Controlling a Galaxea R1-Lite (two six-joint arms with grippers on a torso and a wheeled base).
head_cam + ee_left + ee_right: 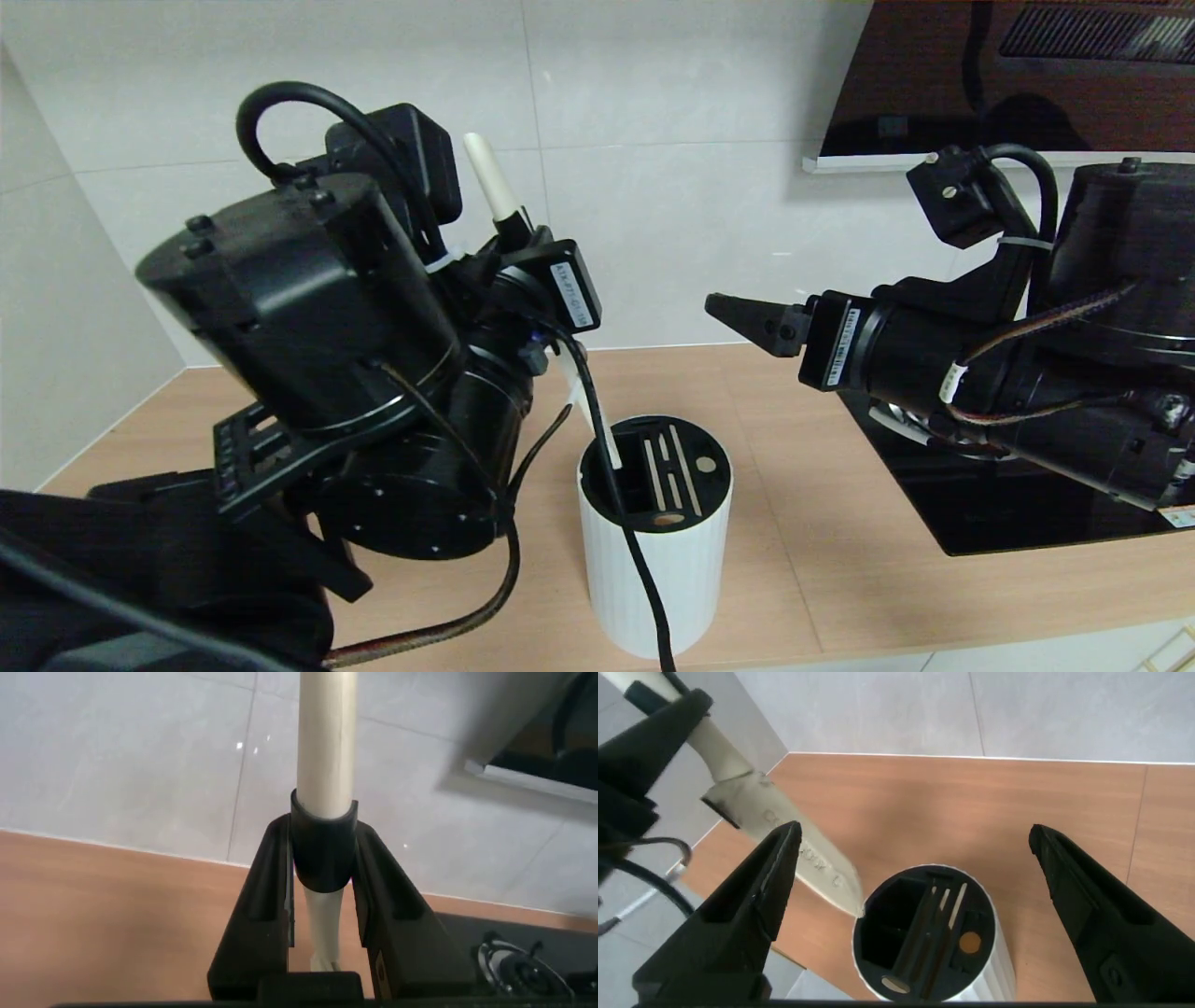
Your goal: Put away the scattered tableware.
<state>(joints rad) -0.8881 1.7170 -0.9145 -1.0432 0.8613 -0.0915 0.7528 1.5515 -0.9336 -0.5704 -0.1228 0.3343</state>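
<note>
The left gripper (pixel 513 235) is clamped on the knife (pixel 492 177), its fingers (pixel 277 905) pressed on either side of the black collar below the cream handle. The knife hangs steeply tilted, handle up toward the tiled wall (pixel 700 168) and pale blade slanting down to the holder (pixel 653 569). The tip sits at the edge of the holder's wide opening; whether it is already inside cannot be told.

The holder is a white ribbed cylinder standing upright on the wooden counter (pixel 794 485). Its black top insert has one wide rectangular opening, several narrow slits beside it and two small round holes. Apart from the knife tip, nothing can be seen in any of them.

The right gripper (pixel 913 833) hovers over the holder with its jaws spread wide and nothing between them, apart from the knife.

There is one knife, one holder and two grippers. A black cooktop (pixel 1008 513) is set into the counter to the holder's right, beneath a dark hood (pixel 1008 75).
</note>
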